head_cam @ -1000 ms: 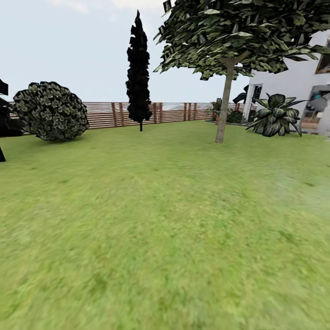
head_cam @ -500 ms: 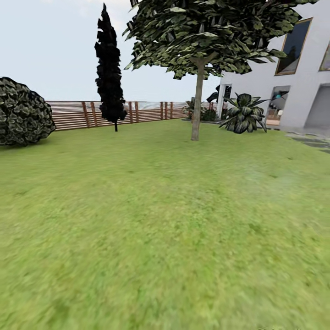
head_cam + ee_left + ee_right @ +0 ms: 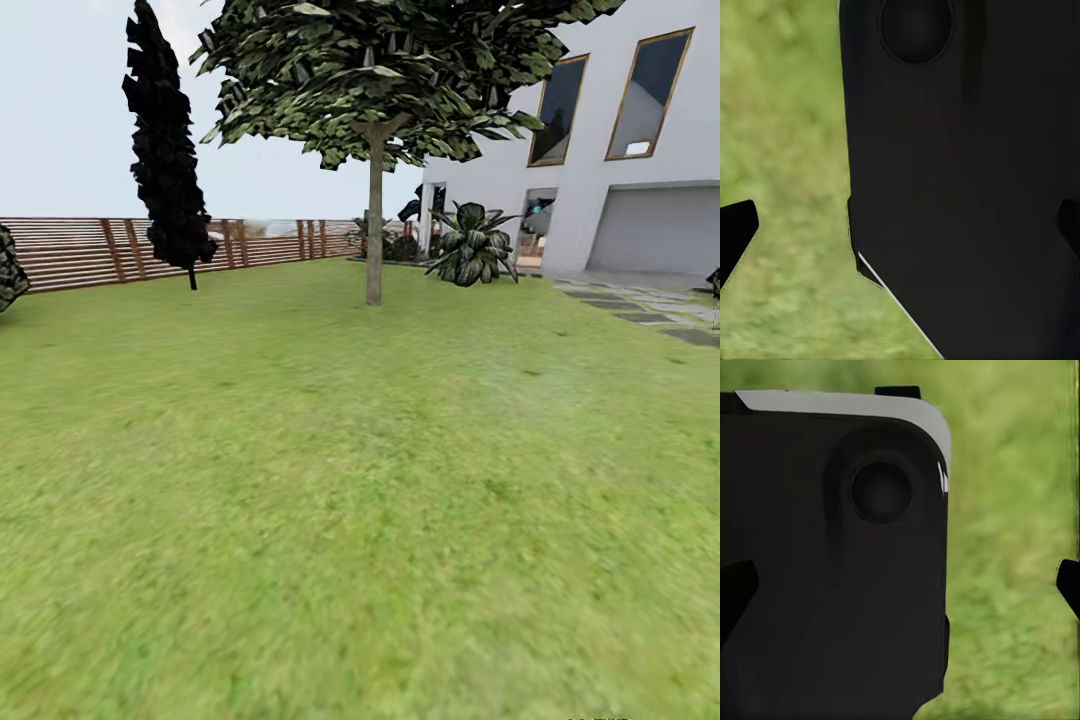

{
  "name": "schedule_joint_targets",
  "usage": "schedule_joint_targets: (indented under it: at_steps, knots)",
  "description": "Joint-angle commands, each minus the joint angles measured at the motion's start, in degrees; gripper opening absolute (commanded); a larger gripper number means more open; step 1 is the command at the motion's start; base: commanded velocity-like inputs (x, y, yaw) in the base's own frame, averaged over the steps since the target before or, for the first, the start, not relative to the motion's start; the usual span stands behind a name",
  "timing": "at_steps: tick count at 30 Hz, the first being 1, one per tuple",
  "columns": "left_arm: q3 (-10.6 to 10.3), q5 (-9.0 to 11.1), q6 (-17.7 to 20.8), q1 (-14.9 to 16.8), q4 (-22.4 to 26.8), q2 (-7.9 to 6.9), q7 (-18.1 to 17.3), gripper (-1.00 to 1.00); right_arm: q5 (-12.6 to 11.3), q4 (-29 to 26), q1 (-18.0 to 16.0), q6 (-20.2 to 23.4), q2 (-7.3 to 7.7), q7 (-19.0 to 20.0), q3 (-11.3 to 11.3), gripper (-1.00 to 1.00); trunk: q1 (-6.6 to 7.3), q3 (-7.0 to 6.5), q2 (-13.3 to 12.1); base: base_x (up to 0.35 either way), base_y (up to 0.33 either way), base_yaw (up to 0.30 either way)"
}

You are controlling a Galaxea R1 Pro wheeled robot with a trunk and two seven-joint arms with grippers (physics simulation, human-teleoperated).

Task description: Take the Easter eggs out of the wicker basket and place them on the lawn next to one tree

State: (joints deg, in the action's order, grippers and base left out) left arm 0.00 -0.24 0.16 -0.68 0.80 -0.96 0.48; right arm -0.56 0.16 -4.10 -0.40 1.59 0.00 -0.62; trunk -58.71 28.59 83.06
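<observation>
The lawn [image 3: 330,480] spreads wide in the head view, short mottled green grass. A tree [image 3: 374,240] with a thin pale trunk and a rounded leafy crown stands at mid-distance, slightly right of centre. The Easter eggs and the wicker basket are out of view. In the left wrist view my left gripper [image 3: 901,229] is open, its dark fingertips [image 3: 735,234] wide apart, with a black part of the robot's body and grass behind. In the right wrist view my right gripper [image 3: 901,589] is open too, with nothing between its fingertips [image 3: 1069,585].
A black columnar tree [image 3: 165,150] stands before the brown slatted fence [image 3: 70,250] at the back left. A white house [image 3: 620,150] with a garage door, a spiky plant [image 3: 470,255] and paving stones [image 3: 650,312] lie to the right.
The whole head view has swung to the right, so the camera has turned. The round bush has slid off at the left and more of the house has come in.
</observation>
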Motion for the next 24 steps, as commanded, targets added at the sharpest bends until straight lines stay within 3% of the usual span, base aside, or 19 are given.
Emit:
schedule_joint_targets:
  at_steps: [1,24]
  knots:
    - [0.0,-0.03,0.02,-0.03,0.08,-0.01,0.05,1.0,-0.06,0.02,-0.04,-0.04,0.0,0.0,-0.03,1.0,-0.02,0.07,0.02,0.224,-0.241,-0.3]
    - [0.0,0.04,0.02,-0.03,0.08,-0.01,0.11,1.0,-0.06,0.02,-0.04,-0.04,0.0,0.0,-0.03,1.0,-0.02,0.59,0.02,0.224,-0.251,-0.3]
